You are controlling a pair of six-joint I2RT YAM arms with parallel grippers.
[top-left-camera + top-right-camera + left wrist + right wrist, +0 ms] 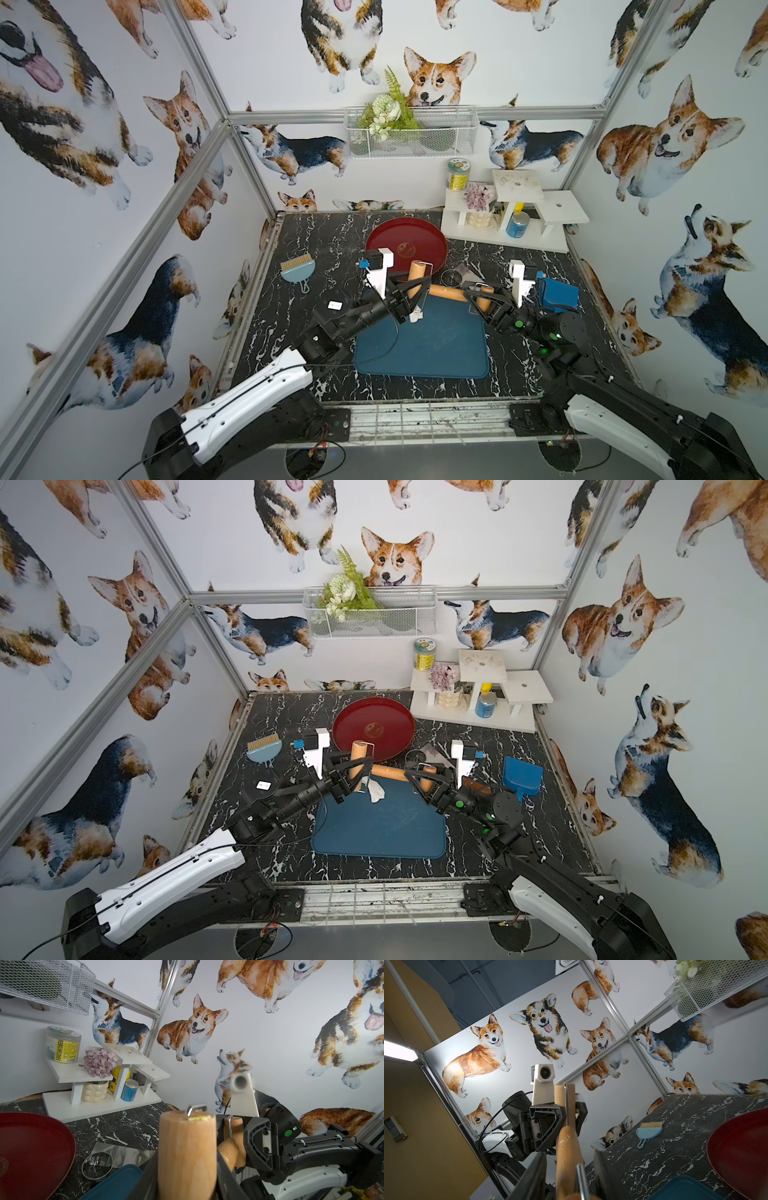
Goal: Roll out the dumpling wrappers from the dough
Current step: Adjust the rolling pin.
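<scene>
Count: we see one dough [376, 792] lump, one rolling pin [446, 291].
Left gripper [417, 291]: clamped on the pin at the tray's [436, 353] 11 o'clock.
Right gripper [478, 299]: straddling the pin at 1 o'clock; grip unclear.

Black marble-pattern tabletop [299, 249], white veins, centre frame. Dark blue tray [436, 345] lower centre; white dough [376, 791] at its upper edge. Tan rolling pin [449, 293] above. Glossy red plate [399, 237] upper centre. Pale blue brush [297, 270] left; blue dustpan [523, 777] right. White walls [266, 54], orange-black-white corgi prints. White shelf [519, 187] upper right.
</scene>
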